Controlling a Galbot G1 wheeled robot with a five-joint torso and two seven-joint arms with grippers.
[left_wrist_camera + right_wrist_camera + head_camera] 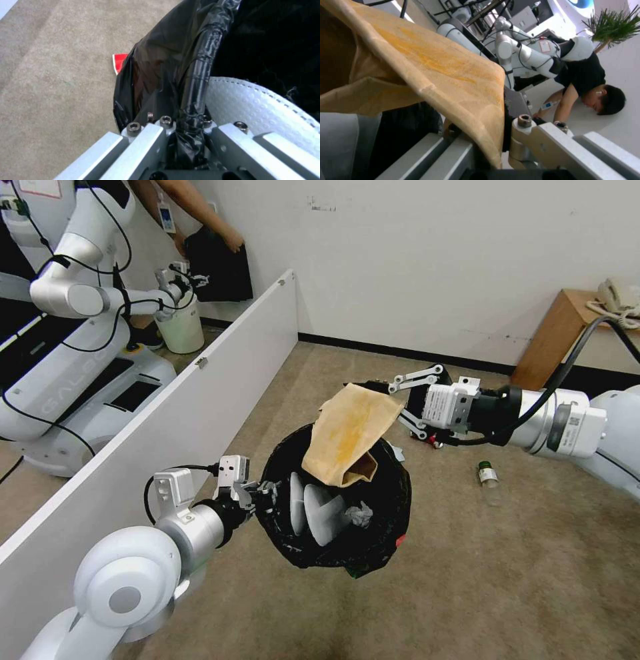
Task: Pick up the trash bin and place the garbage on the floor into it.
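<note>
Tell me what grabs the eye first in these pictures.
First, the brown paper bag, pinched by the right hand and hanging over the trash bin. The left hand grips that black-lined bin by its rim, above the carpet, with white slippers and a tissue wad already inside. A small bottle lies on the carpet beneath the right arm.

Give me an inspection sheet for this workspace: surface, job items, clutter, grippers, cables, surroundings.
Surface: beige carpet floor.
Job's things: trash bin with black liner, held off the floor; white slippers and tissue wad inside; brown paper bag over its opening; bottle on the floor.
Clutter: nothing seen.
Grippers: left gripper shut on the bin's rim; right gripper shut on the paper bag.
Cables: black cable along the right arm.
Surroundings: white partition, wooden table, second robot behind.
</note>
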